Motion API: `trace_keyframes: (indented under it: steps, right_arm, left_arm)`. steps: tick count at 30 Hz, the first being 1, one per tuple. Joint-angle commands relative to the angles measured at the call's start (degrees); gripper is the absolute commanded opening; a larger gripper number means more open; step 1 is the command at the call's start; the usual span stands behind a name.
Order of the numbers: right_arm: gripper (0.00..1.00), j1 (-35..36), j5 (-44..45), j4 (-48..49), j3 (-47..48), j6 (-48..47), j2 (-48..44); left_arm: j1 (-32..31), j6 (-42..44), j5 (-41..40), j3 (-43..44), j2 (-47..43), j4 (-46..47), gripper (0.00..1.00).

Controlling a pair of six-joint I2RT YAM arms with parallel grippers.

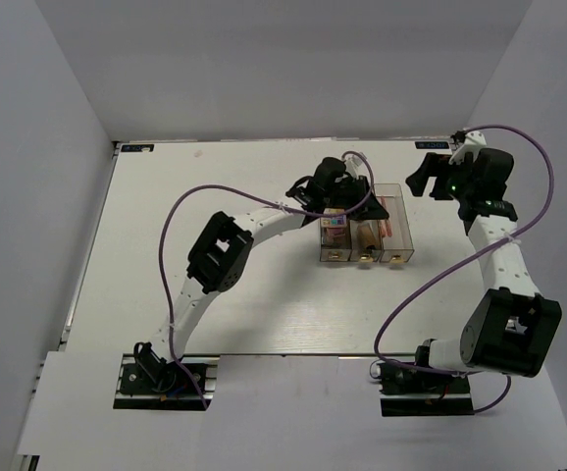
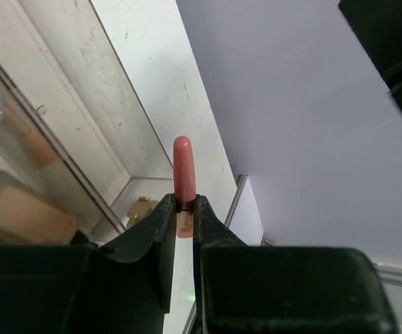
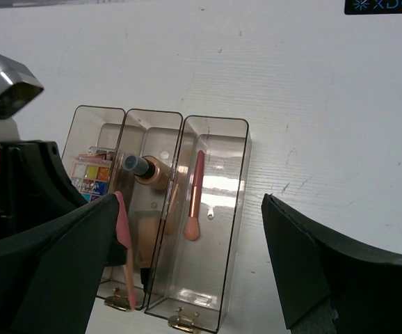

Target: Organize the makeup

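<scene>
- Left gripper [image 2: 185, 207]: we record the fingers [image 2: 161, 229] clenched on one coral-pink stick [image 2: 183, 167], pinched near its lower end. The rounded tip juts out past the fingertips.
- From the top camera, the left arm reaches over the table [image 1: 166, 196] and its gripper sits above the far end of the clear box [image 3: 215, 120].
- In the right wrist view the held stick shows across the middle compartment. We cannot tell whether it hangs above the box or reaches into it, because the right finger hides its upper part.
- Right gripper [image 1: 424, 175]: jaws spread wide with nothing between them, off to the right of the box and apart from it.
- Box contents, right wrist view:
  - left compartment: multicolour palette [image 3: 90, 170], with further flat pieces beside it that are too cramped to separate;
  - middle compartment: tan bottle [image 3: 150, 170] with a dark cap, lying on its side;
  - right compartment: second coral-pink stick [image 3: 197, 184], lying lengthwise along the floor with its wider tip toward the knob end.
- Gold knobs [image 3: 181, 321] sit on the near faces of the compartments (two are visible in the right wrist view, three in the top view).
</scene>
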Motion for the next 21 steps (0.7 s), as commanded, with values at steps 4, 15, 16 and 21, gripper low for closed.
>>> trace_keyframes:
  steps: [4, 15, 16, 21]
  right_arm:
    - [0.89, -2.17, -1.75, 4.06, -1.59, 2.13, -2.21]
    - [0.89, -3.58, -5.44, 5.46, -2.29, 2.75, -2.56]
    - [0.89, -3.58, -5.71, 5.64, -2.38, 2.83, -2.56]
    - [0.89, -3.93, -6.41, 5.82, -2.73, 2.57, -2.92]
  left_arm:
    - [-1.08, -2.94, -0.17, 2.85, -0.34, 10.5, 0.2]
    - [-2.84, 3.3, -8.69, 4.78, 1.94, 1.1, 0.42]
    - [-3.36, 3.39, -9.04, 4.78, 2.12, 1.0, 0.42]
    - [-3.37, 3.22, -8.78, 4.87, 2.39, 1.53, 0.47]
